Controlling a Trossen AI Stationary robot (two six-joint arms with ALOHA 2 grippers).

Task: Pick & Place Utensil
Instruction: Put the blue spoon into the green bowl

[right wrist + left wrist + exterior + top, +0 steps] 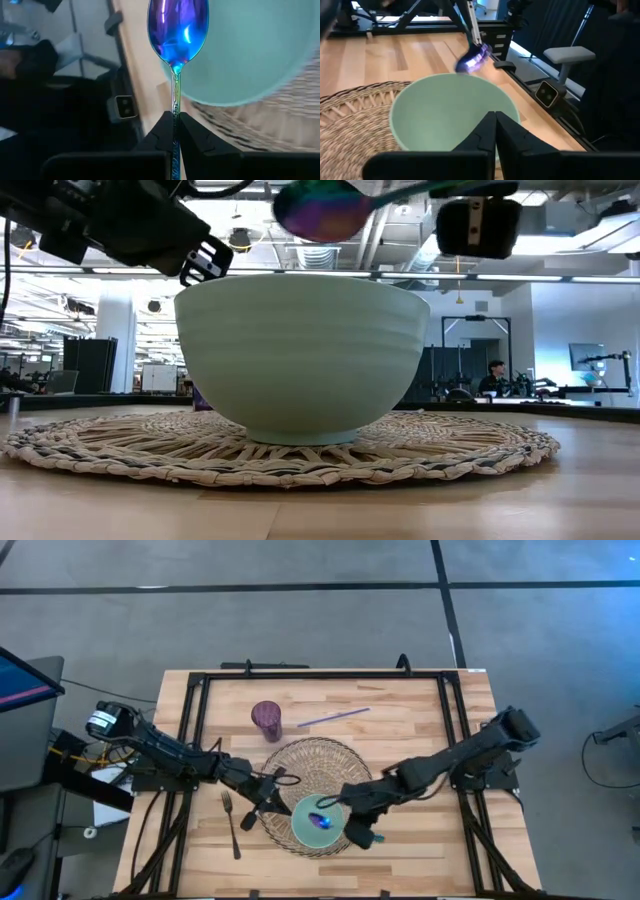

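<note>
Grey concrete floor surrounds a pale plank table (420, 740) framed in black rails. Near its front edge lies a round woven mat (300, 765) of open straw loops, carrying a smooth, matte mint bowl (312, 825) with faint ridges on its outer wall.

Right tool (345, 802) has its two dark fingers pinched together on the thin handle of a spoon (177, 30), whose glossy oval head shines iridescent blue and purple. The spoon juts straight out ahead of that tool, its head hanging above the bowl's opening, clear of the rim.

Left tool (272, 788) sits just beside the bowl's other side, its fingers pressed together on nothing.

A dark fork (231, 823) lies flat on the wood just beside the left tool. A ribbed purple cup (266, 720) and a slim lilac straw (333, 717) rest beyond the mat.

From table level, the bowl hides the cup almost entirely, and the spoon's handle is cut off.
</note>
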